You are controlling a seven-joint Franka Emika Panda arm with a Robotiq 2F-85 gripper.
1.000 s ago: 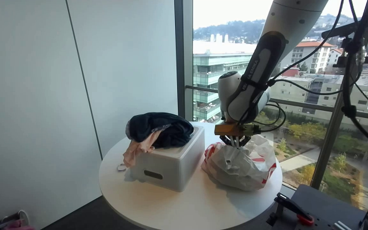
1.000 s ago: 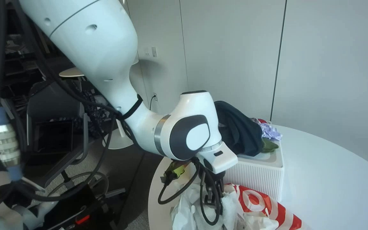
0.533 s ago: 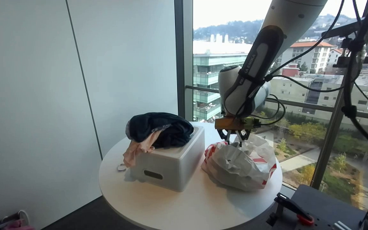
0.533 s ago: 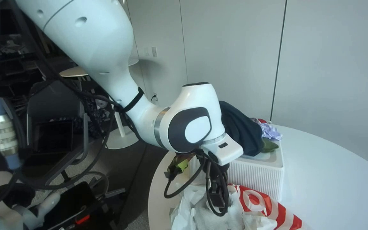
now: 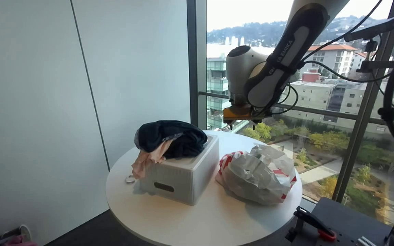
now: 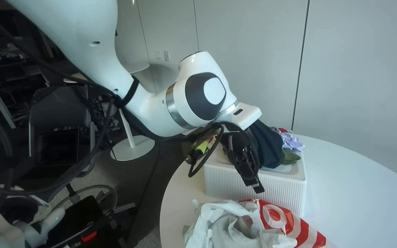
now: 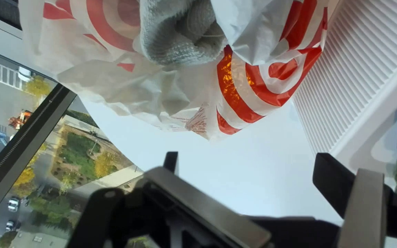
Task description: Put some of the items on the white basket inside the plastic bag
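Note:
My gripper [image 5: 242,127] hangs above the far side of the table, higher than the plastic bag [image 5: 255,181]. In the wrist view its fingers [image 7: 333,182] stand wide apart with nothing between them. The bag, white with red rings, is crumpled, and a grey knitted cloth [image 7: 181,44] sits in its mouth. Beside it is the white basket [image 5: 205,171], a ribbed box with a flat top. Items lie on that top: a dark navy cloth [image 5: 183,138], a peach cloth [image 5: 150,159], a purple cloth [image 6: 291,142] and a green cloth [image 6: 291,157].
Basket and bag share a round white table [image 5: 183,222]. A small white ring-shaped object [image 5: 130,179] lies near the basket's left end. Window glass is behind the bag, a pale wall [image 5: 135,68] behind the basket. A dark stand [image 5: 347,218] is at the lower right.
My gripper has opened and risen out of the bag's mouth, well above it. The grey cloth stays behind in the bag. Basket and its items have not moved.

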